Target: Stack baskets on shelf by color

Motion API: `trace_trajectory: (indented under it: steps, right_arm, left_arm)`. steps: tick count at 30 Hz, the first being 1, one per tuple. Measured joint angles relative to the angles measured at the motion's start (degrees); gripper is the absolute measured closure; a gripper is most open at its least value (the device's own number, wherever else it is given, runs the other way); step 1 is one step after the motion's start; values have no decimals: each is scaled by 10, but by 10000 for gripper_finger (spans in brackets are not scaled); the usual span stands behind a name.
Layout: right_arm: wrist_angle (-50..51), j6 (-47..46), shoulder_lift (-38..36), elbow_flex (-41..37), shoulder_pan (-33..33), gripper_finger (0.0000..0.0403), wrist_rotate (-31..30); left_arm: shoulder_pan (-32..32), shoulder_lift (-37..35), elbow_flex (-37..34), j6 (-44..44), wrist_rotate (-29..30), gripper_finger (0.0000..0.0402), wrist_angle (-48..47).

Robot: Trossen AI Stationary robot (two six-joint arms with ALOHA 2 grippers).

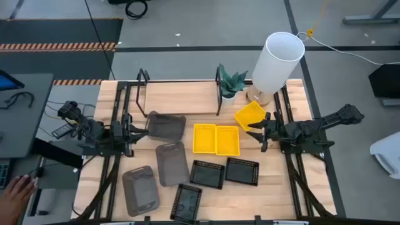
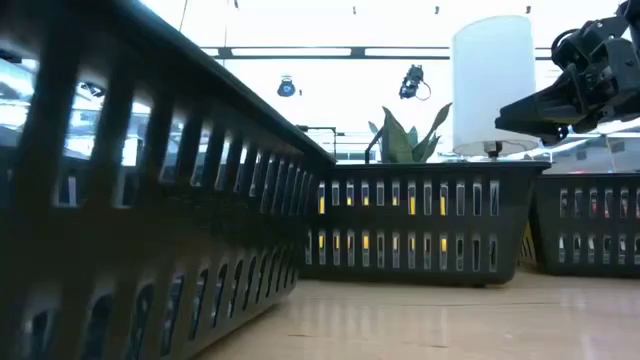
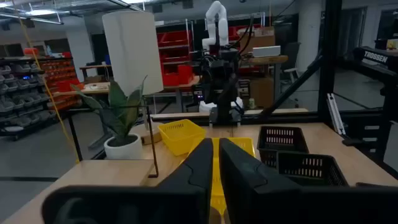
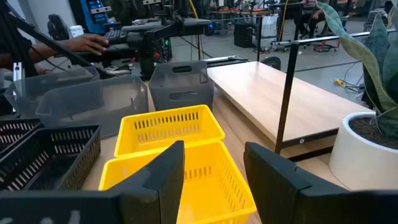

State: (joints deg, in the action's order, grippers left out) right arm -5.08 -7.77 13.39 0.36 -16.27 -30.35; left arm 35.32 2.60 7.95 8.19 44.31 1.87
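Observation:
Two yellow baskets (image 1: 215, 139) sit side by side at mid-table, and a third yellow basket (image 1: 250, 115) lies turned at an angle near the lamp. Three black baskets (image 1: 207, 174) and several grey baskets (image 1: 171, 164) stand nearer the near edge. The shelf (image 1: 181, 97) lies along the far edge. My right gripper (image 1: 259, 132) is open, its fingers (image 4: 158, 177) over the near yellow basket (image 4: 186, 180) without touching it. My left gripper (image 1: 142, 130) is shut beside the rim of a grey basket (image 1: 165, 127). I cannot tell whether it touches that rim.
A white cylinder lamp (image 1: 278, 59) and a potted plant (image 1: 231, 84) stand at the shelf's right end, close to my right arm. A person's hand (image 1: 15, 187) rests on a desk beyond the table's left edge. Bare wood shows along the table's right near corner.

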Motion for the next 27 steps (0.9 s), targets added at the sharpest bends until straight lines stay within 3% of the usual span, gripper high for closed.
trace_trajectory:
  steps: [27]
  right_arm:
    - [0,0,0,0,0,231,0]
  left_arm:
    - [0,0,0,0,0,375,0]
